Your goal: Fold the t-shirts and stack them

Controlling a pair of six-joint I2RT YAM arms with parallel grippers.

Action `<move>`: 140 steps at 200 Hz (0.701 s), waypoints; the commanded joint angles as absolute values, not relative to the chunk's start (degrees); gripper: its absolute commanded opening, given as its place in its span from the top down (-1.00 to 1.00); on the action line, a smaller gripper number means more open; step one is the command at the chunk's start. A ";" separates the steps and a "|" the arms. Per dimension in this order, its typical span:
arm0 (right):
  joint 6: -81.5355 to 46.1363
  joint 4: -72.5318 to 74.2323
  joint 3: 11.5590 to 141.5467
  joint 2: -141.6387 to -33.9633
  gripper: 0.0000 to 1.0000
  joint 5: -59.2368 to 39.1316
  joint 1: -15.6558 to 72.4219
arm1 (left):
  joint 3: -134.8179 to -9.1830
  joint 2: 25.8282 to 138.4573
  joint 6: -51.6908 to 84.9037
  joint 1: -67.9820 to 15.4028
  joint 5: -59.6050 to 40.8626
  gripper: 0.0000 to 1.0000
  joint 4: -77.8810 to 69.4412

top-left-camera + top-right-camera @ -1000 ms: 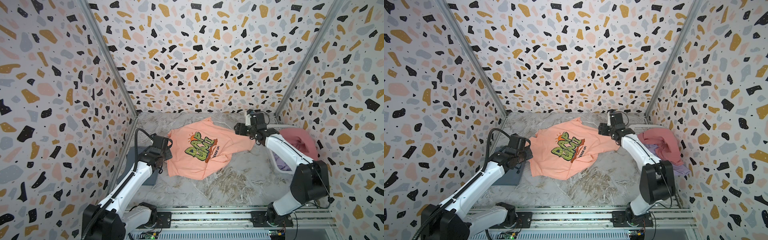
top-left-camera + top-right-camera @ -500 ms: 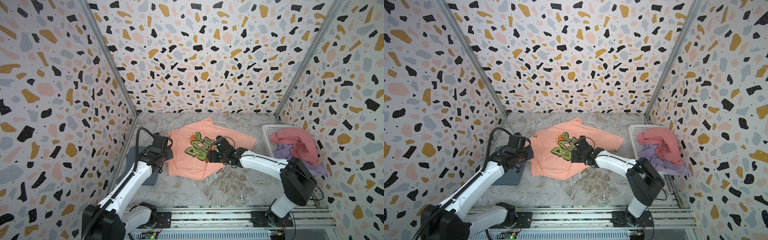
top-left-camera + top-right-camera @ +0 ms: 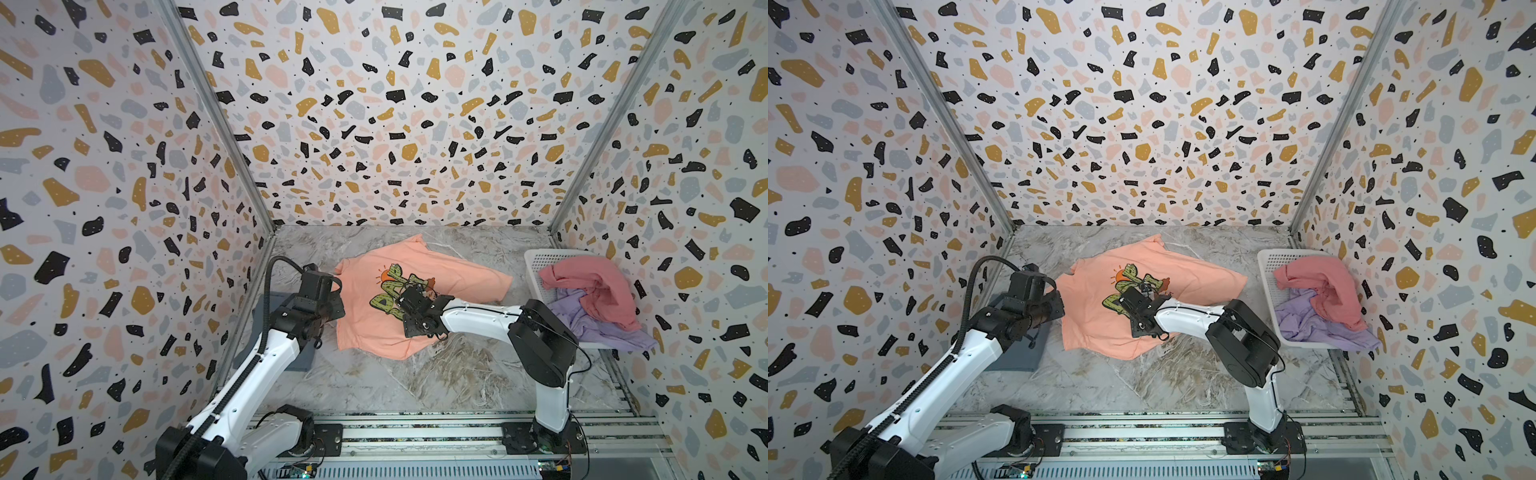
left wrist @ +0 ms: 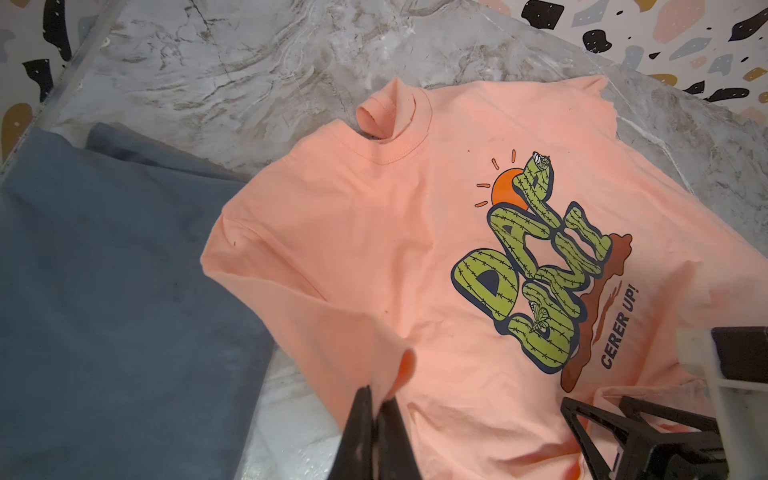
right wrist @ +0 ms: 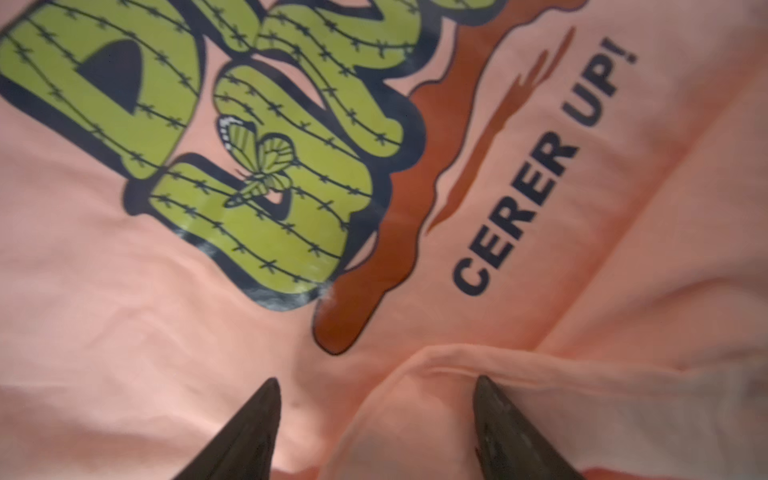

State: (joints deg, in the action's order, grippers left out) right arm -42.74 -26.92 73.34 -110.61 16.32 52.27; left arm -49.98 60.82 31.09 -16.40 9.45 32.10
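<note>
Marbled tabletop (image 3: pixel 415 386) is carrying the peach-orange tee (image 3: pixel 374 332), lying print-up in both top views with the right gripper (image 3: pixel 409 297) hanging low over its graphic; the dusty-rose tee (image 3: pixel 590 286) and lavender tee (image 3: pixel 602 330) are sitting in the basket (image 3: pixel 536 259).

Left wrist view: the left gripper (image 4: pixel 376 397) is pinching the peach-orange tee's edge, jaws together, beside the slate-grey tee (image 4: pixel 104 291).

Right wrist view: the right gripper's jaws are standing apart, straddling a raised fold (nothing clamped). Folding is probably just beginning; the next move is calling for closing on that fold.
</note>
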 commanded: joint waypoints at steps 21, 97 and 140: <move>-46.01 -33.31 68.48 -104.64 0.12 24.18 52.83 | -51.75 61.93 30.24 -16.18 9.23 1.00 31.05; -43.61 -25.57 59.72 -89.30 0.87 20.93 51.69 | -53.37 63.24 29.28 -16.17 10.60 1.00 31.91; -36.73 -22.72 62.26 -69.03 0.89 29.31 48.81 | -61.70 61.66 24.93 -15.62 12.63 1.00 35.50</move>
State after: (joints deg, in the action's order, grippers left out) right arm -41.91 -24.53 59.02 -80.09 22.15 50.92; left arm -54.35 63.35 28.99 -16.21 10.50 33.93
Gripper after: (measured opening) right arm 0.078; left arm 0.047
